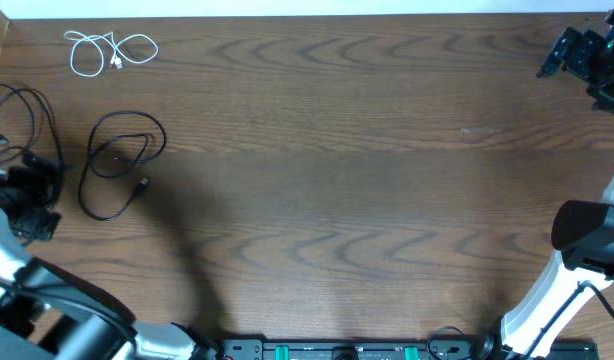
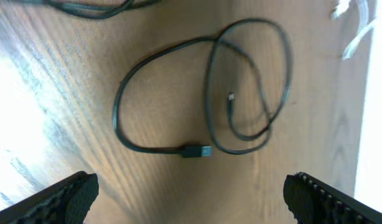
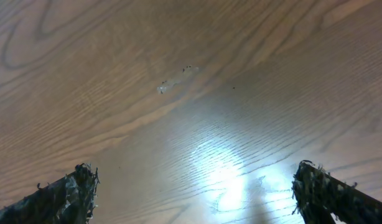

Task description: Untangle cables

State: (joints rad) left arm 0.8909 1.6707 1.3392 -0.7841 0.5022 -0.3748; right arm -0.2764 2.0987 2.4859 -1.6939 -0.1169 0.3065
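Note:
Three cables lie apart at the table's far left. The white cable [image 1: 109,52] lies in loose loops at the back left; a bit of it shows in the left wrist view [image 2: 353,28]. A black cable [image 1: 117,160] lies looped in front of it, with its plug [image 2: 196,151] in the left wrist view. Another black cable [image 1: 19,115] lies by the left edge. My left gripper [image 2: 191,199] is open and empty, to the left of the looped black cable [image 2: 241,87]. My right gripper [image 3: 197,193] is open and empty over bare wood at the back right [image 1: 577,55].
A pale smudge [image 3: 177,79] marks the wooden table [image 1: 367,190] near the right gripper. A black rail with green parts [image 1: 337,350] runs along the front edge. The right arm's white link [image 1: 547,290] rises at the front right.

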